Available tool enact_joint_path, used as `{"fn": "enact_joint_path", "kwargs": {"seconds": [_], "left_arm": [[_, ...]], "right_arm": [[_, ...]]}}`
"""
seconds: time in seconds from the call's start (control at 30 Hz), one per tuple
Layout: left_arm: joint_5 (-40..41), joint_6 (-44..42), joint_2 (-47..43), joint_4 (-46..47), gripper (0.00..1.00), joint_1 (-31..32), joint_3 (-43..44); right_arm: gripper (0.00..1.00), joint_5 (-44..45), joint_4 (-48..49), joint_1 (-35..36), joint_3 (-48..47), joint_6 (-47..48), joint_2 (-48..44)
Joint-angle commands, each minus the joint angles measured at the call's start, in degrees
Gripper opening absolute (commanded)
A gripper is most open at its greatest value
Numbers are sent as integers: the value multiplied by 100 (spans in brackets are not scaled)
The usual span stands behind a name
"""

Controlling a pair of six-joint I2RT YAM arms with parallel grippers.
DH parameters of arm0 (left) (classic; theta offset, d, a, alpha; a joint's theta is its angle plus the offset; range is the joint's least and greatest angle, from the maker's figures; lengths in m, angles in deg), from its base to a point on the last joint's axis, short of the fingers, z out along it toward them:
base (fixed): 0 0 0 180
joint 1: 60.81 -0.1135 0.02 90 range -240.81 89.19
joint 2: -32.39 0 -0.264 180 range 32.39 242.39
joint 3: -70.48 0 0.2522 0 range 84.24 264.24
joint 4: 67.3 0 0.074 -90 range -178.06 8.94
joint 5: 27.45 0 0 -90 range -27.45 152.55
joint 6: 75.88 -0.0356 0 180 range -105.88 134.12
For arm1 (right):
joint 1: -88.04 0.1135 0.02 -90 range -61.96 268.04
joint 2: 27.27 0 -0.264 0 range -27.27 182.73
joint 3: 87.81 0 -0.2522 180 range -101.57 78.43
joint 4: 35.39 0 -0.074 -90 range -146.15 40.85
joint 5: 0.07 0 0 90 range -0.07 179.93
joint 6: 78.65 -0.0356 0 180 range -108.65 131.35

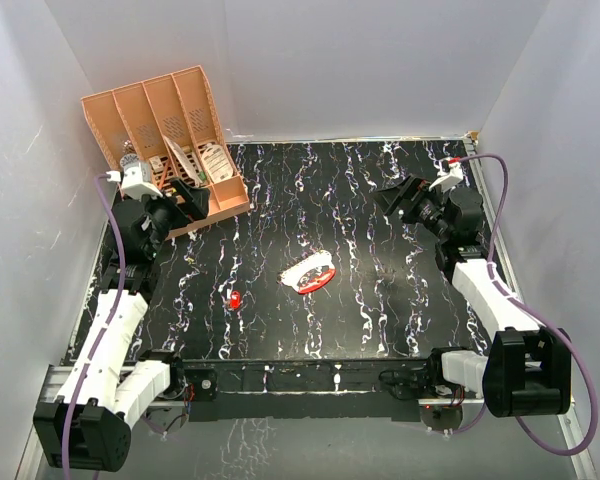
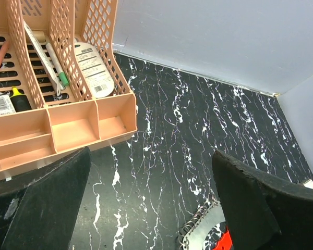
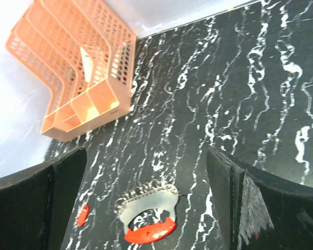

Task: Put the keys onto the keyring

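The keyring [image 1: 309, 272] is an oval loop with a red rim and a white rim, lying flat mid-table; it also shows in the right wrist view as the keyring [image 3: 148, 216] and partly, at the bottom edge of the left wrist view, as the keyring [image 2: 211, 232]. The keys [image 1: 235, 298], a tiny red piece, lie to its left, seen again as the keys [image 3: 83, 214]. My left gripper [image 1: 195, 203] hovers open at the back left beside the organizer. My right gripper [image 1: 395, 197] hovers open at the back right. Both hold nothing.
A peach desk organizer [image 1: 165, 140] with pens and cards stands at the back left corner, close to my left gripper. White walls enclose the black marbled table [image 1: 360, 300] on three sides.
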Motion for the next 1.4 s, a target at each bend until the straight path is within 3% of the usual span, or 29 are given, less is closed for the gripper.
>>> {"fn": "enact_joint_path", "kwargs": {"seconds": [0.0, 0.4, 0.63, 0.73, 0.83, 0.97, 1.07, 1.13, 1.23, 1.37], "left_arm": [[-105, -85, -359, 59, 99, 5, 87], [-693, 302, 317, -624, 99, 5, 699], [-868, 652, 389, -234, 99, 1, 409], [-739, 584, 552, -558, 99, 7, 643], [-840, 377, 881, -1174, 99, 6, 1146], [-913, 201, 864, -1672, 97, 6, 1167], [-674, 125, 287, -1312, 96, 6, 539], [-570, 197, 108, -1468, 93, 6, 494], [-960, 83, 226, -2152, 89, 6, 806], [-1516, 274, -97, -2073, 82, 6, 208]], "right_arm": [[98, -600, 975, -14, 58, -469, -171], [98, 148, -1028, 194, -744, 567, -199], [98, 1497, -1970, 817, -1433, 1138, 309], [98, 1321, -1669, 811, -1432, 1066, 323], [98, 1006, -2192, 879, -2013, 952, 707], [98, 1519, -2539, 1676, -2464, 1193, 1169], [98, 2302, -2210, 2597, -2376, 1407, 1365], [98, 2361, -2466, 2971, -2614, 1230, 1630], [98, 2355, -2746, 3532, -2801, 1145, 1780], [97, 2543, -2602, 4116, -2580, 1267, 1707]]}}
